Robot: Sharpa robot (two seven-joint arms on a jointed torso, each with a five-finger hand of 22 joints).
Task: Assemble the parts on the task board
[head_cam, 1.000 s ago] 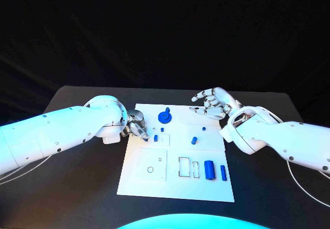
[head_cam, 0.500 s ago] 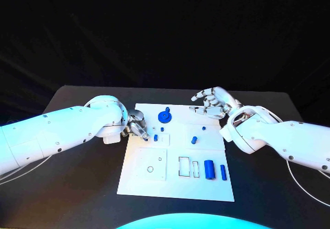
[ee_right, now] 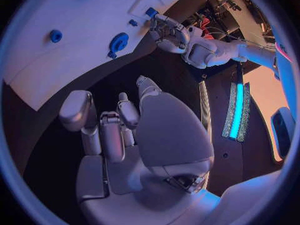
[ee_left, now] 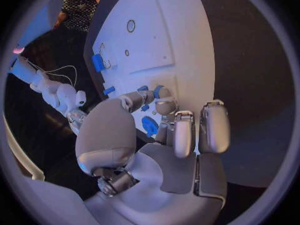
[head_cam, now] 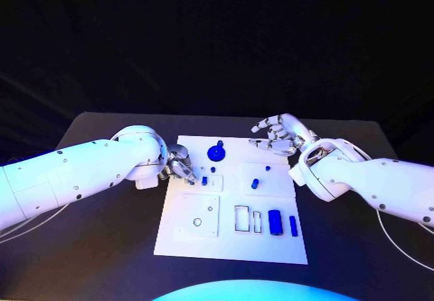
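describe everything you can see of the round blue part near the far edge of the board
The round blue part is a dark blue disc with a raised hub at its centre and a small tab on one side, plastic by its look. It lies flat on the white task board, near the board's far edge and toward the left side. In the head view nothing touches it: the left hand is at the board's left edge nearby, and the right hand hovers past the far right corner.
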